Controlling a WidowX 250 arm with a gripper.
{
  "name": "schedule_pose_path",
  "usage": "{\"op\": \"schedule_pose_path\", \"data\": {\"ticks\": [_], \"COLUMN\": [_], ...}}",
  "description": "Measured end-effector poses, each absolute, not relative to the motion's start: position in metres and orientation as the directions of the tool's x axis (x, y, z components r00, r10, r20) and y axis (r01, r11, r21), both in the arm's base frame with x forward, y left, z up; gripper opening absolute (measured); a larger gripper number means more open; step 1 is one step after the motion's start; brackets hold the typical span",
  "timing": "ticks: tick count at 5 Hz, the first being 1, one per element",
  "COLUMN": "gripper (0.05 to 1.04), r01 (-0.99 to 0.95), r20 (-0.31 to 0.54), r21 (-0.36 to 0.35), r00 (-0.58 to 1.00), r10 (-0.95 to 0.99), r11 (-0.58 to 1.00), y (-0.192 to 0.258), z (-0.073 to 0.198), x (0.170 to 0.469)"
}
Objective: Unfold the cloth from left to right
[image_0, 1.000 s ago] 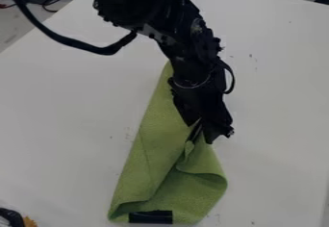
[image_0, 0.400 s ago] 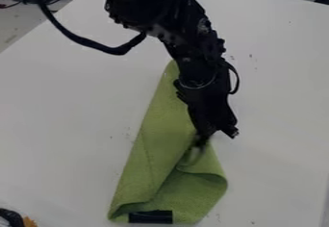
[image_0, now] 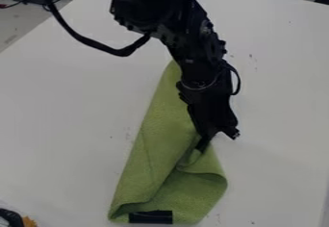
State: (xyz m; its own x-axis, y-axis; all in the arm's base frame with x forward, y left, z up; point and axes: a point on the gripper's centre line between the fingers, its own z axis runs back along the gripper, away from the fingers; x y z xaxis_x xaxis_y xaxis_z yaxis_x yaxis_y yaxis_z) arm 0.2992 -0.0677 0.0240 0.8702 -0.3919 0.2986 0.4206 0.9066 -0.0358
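The green cloth (image_0: 154,130) is laid out on the white table (image_0: 77,110), partly folded over itself. Its far end is drawn to a narrow point, and its near end is spread wider. A long slanting fold is seen across its near half, and its right side is rounded into a loose, turned-over edge. At the cloth's near edge, a black patch (image_0: 151,217) is seen lying flat.

The far part of the cloth is partly covered from view by the black robot arm (image_0: 193,43), which is angled down from the top of the view. The gripper (image_0: 204,143) is placed at the cloth's right side, about midway along its length, with its lower tip set against the small raised fold there. How far apart the jaws are set, and whether any fabric is pinched between them, cannot be told.

A black cable (image_0: 106,49) is looped from the arm, to the left of the cloth's far end. Well to the left of the cloth's near end, a dark object (image_0: 11,217) is seen, with an orange piece (image_0: 29,221) beside it.
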Motion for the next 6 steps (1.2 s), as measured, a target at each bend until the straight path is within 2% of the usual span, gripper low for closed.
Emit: {"op": "schedule_pose_path", "data": {"ticks": [1, 2, 3, 4, 6], "gripper": [0.474, 0.78, 0.979, 0.955, 0.991], "r01": [0.427, 0.421, 0.422, 0.421, 0.434], "r20": [0.296, 0.294, 0.294, 0.301, 0.287], "r21": [-0.027, -0.03, -0.038, -0.046, -0.02], "r00": [0.867, 0.871, 0.871, 0.871, 0.866], "r10": [-0.401, -0.394, -0.393, -0.389, -0.41], "r11": [0.904, 0.907, 0.906, 0.906, 0.901], "y": [-0.067, -0.067, -0.068, -0.07, -0.082], "z": [0.026, 0.026, 0.026, 0.027, 0.033], "x": [0.301, 0.301, 0.301, 0.302, 0.305]}}
